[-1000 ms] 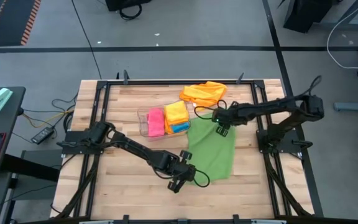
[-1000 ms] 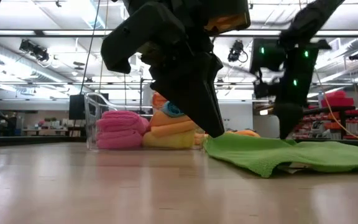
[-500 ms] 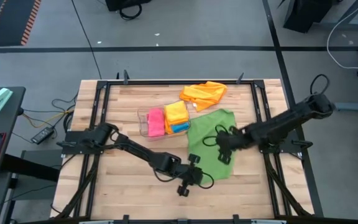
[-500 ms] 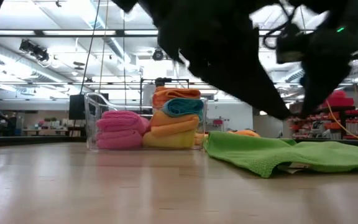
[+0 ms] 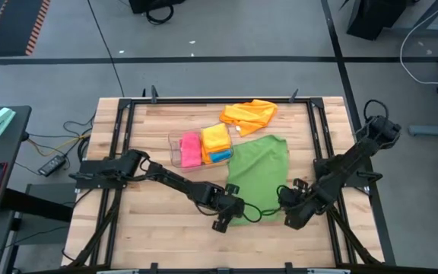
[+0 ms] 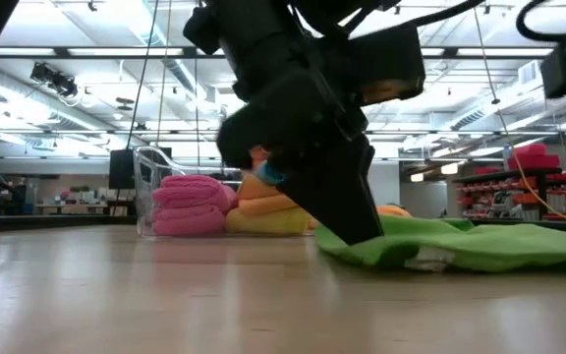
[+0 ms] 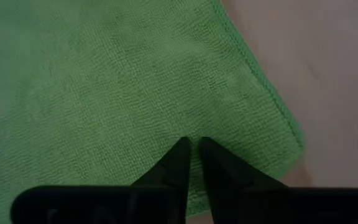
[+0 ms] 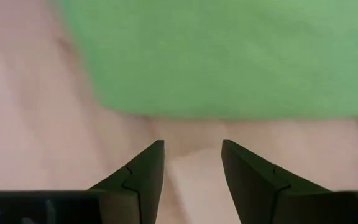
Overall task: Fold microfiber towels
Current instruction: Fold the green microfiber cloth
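Green microfiber towel point(image 5: 258, 180) lies spread flat around the bench's point(image 5: 150, 228) middle. Left hand point(image 7: 192, 151) is nearly closed, tips pressed on its near corner; right hand point(image 8: 192, 163) sits half open over bare wood, just beside it.

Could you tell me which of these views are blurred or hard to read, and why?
Right wrist view: the green towel and the table are smeared and soft. Left wrist view: sharp, the towel's weave shows clearly. Low view: the left arm's gripper is a dark silhouette against bright ceiling lights. High view: evenly lit, the folded towels in the bin read clearly.
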You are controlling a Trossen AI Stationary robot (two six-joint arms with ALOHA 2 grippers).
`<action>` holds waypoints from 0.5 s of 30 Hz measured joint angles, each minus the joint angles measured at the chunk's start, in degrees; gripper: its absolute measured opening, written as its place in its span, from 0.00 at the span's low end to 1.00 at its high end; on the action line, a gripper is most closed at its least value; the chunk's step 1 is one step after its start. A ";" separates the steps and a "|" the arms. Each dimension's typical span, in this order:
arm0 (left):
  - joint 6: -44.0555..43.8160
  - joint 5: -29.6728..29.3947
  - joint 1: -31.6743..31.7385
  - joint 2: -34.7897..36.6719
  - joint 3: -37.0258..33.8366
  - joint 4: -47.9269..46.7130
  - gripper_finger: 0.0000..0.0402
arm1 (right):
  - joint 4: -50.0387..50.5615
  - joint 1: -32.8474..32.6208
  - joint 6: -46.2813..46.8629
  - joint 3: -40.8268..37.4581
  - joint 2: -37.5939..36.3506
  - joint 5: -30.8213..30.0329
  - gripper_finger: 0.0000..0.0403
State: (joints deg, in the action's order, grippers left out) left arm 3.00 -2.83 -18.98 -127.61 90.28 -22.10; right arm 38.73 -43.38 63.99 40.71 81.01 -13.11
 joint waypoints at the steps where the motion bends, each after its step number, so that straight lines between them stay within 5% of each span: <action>1: -0.60 0.78 -0.29 0.02 0.04 -0.40 0.11 | 0.09 -0.26 -0.95 -0.01 1.06 -0.56 0.42; 15: -0.91 1.87 -2.32 -0.08 -0.07 -1.84 0.10 | -3.05 4.81 -8.98 0.09 9.01 -7.45 0.42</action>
State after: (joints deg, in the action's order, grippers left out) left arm 2.09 -0.96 -21.29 -127.69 90.21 -23.94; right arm 35.69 -38.57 55.01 40.79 90.02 -20.56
